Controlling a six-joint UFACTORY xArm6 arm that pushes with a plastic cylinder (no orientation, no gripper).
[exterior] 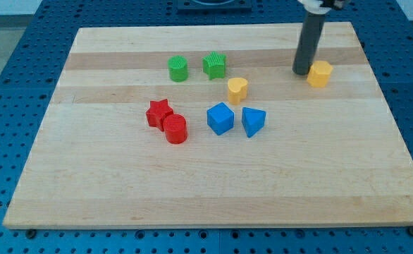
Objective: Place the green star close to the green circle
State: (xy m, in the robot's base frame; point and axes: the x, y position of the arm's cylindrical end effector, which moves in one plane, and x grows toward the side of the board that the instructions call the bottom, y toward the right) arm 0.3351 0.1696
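Camera view shows the green star (215,65) near the top of the worktop (122,190), a little left of centre, with the green circle (178,68) just beside it on the view's left; a narrow strip of bare wood separates the two, so they do not touch. Both lie well to the view's left of my tip (302,72), at about the same height in the view.

My tip rests on the wood near the top right corner, and the yellow hexagonal block (320,73) sits just beside it on the view's right, close enough that I cannot tell whether they touch. The arm carries no jaws, only the dark rod, so nothing is grasped.

Between my tip and the green star, slightly toward the view's bottom, stands the yellow heart-shaped block (237,88); it is near the star's lower right but apart from it. Farther toward the view's bottom and left of my tip sit the blue cube (220,118) and the blue triangular block (253,121), side by side with a small gap. Farther left again, the red star (159,113) and the red cylinder (175,129) stand pressed together.

The worktop is a pale wooden board made of joined planks. It lies on a blue perforated base (9,106) that shows on all sides.
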